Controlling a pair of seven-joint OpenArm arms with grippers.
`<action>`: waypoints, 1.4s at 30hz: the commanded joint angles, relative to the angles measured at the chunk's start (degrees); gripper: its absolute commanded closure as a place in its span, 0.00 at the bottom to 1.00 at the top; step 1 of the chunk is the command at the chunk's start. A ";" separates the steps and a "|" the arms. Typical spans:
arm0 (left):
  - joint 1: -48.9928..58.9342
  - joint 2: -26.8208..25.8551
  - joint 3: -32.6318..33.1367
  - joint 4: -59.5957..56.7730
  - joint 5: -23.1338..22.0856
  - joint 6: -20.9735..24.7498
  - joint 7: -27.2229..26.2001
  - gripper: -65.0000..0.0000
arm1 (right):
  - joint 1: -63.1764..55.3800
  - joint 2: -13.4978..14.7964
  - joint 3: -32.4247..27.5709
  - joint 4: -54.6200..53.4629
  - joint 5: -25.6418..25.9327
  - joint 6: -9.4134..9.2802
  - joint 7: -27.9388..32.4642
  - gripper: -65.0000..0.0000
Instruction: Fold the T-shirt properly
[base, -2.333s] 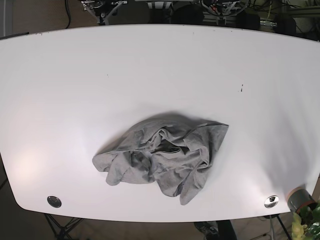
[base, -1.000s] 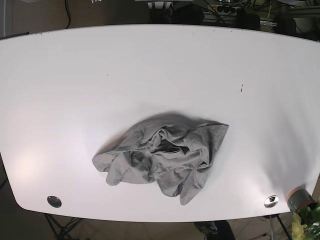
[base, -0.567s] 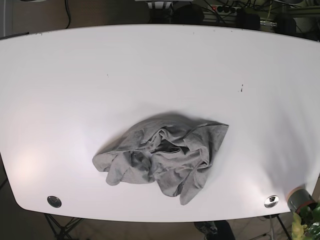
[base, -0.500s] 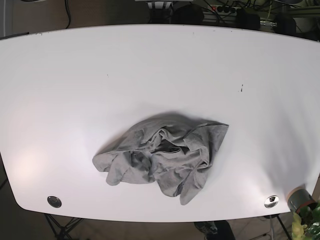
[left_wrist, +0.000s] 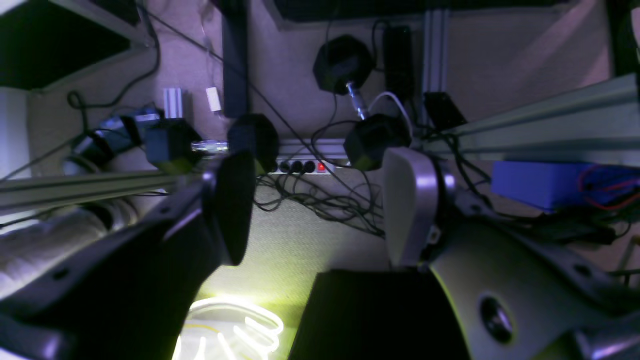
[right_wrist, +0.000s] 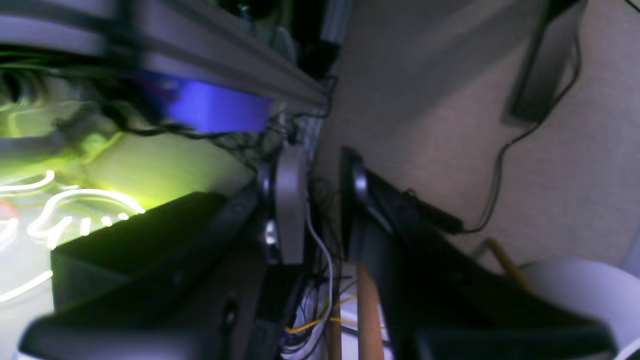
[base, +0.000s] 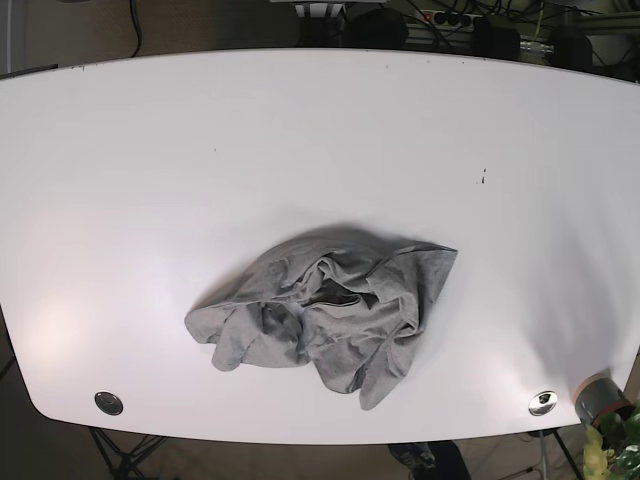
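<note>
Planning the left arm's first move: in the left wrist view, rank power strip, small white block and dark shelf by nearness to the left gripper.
From the left gripper:
1. power strip, just beyond the fingertips.
2. small white block, upper left.
3. dark shelf, top-left corner.

This is a robotics lab or test bench rather than a home. The white surface (base: 150, 150) is a worktop with metal grommets at 5 (base: 543, 403) and 7 o'clock (base: 108, 403). Beyond its 12 o'clock edge hang tangled cables (base: 500, 15). The left wrist view shows aluminium extrusion framing (left_wrist: 540, 120), a power strip with a red light (left_wrist: 300, 166), a blue box with red wiring (left_wrist: 545, 185), dumbbells (left_wrist: 357, 87) and carpeted floor (left_wrist: 295, 245).
</note>
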 joint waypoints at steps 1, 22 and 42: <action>0.85 -0.02 -0.04 3.80 -0.08 0.10 -1.52 0.44 | -2.02 0.72 1.58 3.74 0.42 -0.27 0.60 0.82; -12.83 0.06 -2.94 8.99 -0.17 0.10 -1.52 0.43 | 13.27 -2.71 4.92 12.36 0.42 0.35 0.60 0.82; -29.62 -0.20 -2.94 8.81 0.00 0.10 -1.43 0.43 | 35.87 -2.71 2.90 12.45 0.42 0.43 -7.49 0.61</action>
